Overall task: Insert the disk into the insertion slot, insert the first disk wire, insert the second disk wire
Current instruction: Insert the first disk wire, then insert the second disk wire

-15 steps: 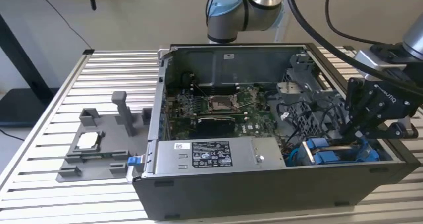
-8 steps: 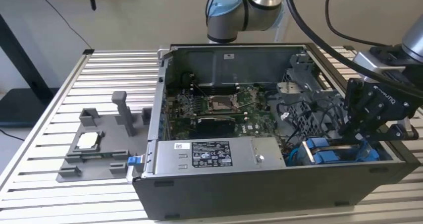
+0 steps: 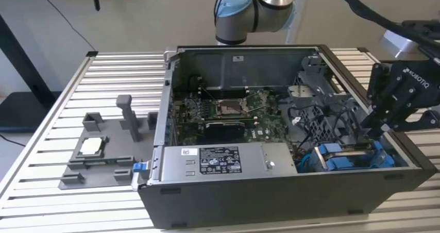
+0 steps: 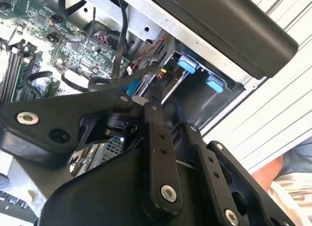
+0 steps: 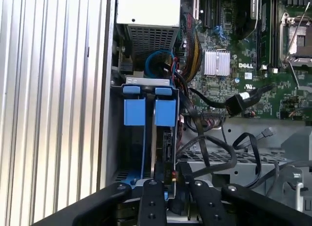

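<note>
The disk sits in the insertion slot [image 5: 146, 82] of the black computer case [image 3: 275, 202], at the corner nearest the exterior view's right. Its blue carrier [image 5: 165, 112] shows beside a second blue tab [image 5: 134, 112]; in the exterior view the blue carrier [image 3: 351, 161] lies low in the bay. My gripper [image 3: 382, 127] hangs just above that bay. In the first wrist view my gripper [image 5: 175, 192] has its fingers [image 5: 151, 199] close together on a black wire connector [image 5: 182, 179] at the disk's end, next to red and yellow leads. My gripper [image 4: 170, 123] points into the same corner.
The green motherboard [image 3: 227, 109] fills the case's middle and the labelled power supply [image 3: 220, 163] lies along its front. A loose black cable with a connector [image 5: 235, 103] crosses the board. A grey fixture [image 3: 103, 150] stands outside the case. A person's hand [image 4: 292, 179] is beside the case.
</note>
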Robot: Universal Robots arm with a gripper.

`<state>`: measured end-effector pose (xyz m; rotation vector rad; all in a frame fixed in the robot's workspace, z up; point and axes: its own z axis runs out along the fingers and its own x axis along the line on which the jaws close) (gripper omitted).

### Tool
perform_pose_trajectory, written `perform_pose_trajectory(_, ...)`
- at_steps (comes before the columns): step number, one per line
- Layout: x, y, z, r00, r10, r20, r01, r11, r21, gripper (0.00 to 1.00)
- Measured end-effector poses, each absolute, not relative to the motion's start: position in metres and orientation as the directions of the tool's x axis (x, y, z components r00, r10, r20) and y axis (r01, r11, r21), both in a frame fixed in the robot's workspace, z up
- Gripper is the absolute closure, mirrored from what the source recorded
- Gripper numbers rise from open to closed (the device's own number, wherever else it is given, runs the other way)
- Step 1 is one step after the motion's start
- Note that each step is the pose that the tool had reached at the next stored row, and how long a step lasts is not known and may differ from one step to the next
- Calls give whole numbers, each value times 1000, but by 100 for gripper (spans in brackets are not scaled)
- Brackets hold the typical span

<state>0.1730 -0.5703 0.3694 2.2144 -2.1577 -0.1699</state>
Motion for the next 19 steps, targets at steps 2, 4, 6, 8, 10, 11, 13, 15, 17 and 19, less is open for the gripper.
perform_pose_trajectory(2, 173, -570, 376, 23, -999, -47, -994, -28, 109, 73)
perform_pose_trajectory(4, 172, -570, 380, 23, -999, -47, -994, -28, 109, 73)
perform_pose_trajectory(6, 170, -570, 381, 23, -999, -47, -994, -28, 107, 73)
perform_pose_trajectory(8, 165, -568, 382, 23, -999, -47, -994, -28, 105, 73)
perform_pose_trajectory(10, 161, -565, 382, 24, -999, -47, -994, -28, 103, 73)
perform_pose_trajectory(11, 159, -563, 382, 24, -999, -47, -994, -28, 102, 73)
perform_pose_trajectory(13, 155, -561, 382, 24, -999, -47, -995, -28, 98, 73)
perform_pose_trajectory(15, 151, -559, 382, 24, -999, -47, -995, -28, 91, 73)
perform_pose_trajectory(17, 148, -558, 382, 23, -999, -47, -996, -27, 84, 73)
perform_pose_trajectory(19, 144, -556, 382, 23, -999, -46, -997, -27, 72, 73)
